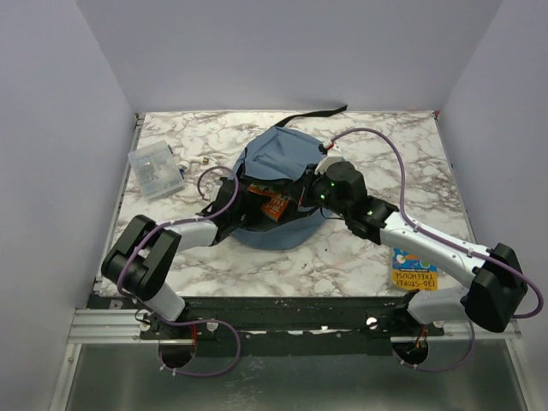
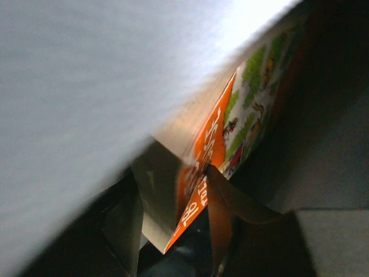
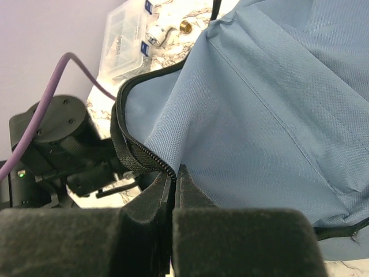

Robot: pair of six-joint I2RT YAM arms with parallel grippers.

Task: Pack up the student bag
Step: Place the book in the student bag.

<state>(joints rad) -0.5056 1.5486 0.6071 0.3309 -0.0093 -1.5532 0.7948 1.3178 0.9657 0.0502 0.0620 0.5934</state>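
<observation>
The student bag [image 1: 282, 154], dusty-blue with black zippers, lies in the middle of the table with its opening facing the arms. My left gripper [image 1: 255, 202] is at that opening, shut on an orange picture book [image 1: 272, 205]. In the left wrist view the book [image 2: 213, 144] sits pinched between the fingers [image 2: 222, 213], with pale bag fabric [image 2: 86, 86] overhead. My right gripper [image 1: 310, 187] is shut on the bag's zipper edge. In the right wrist view the jaws [image 3: 174, 179] pinch the black zipper [image 3: 138, 153] and hold the blue flap [image 3: 277, 104] up.
A clear plastic box [image 1: 155, 169] and small white and brass items [image 1: 190, 165] lie at the left rear. A yellow and blue book [image 1: 414, 268] lies near the front right edge. A black strap [image 1: 321, 114] trails behind the bag. Walls close in both sides.
</observation>
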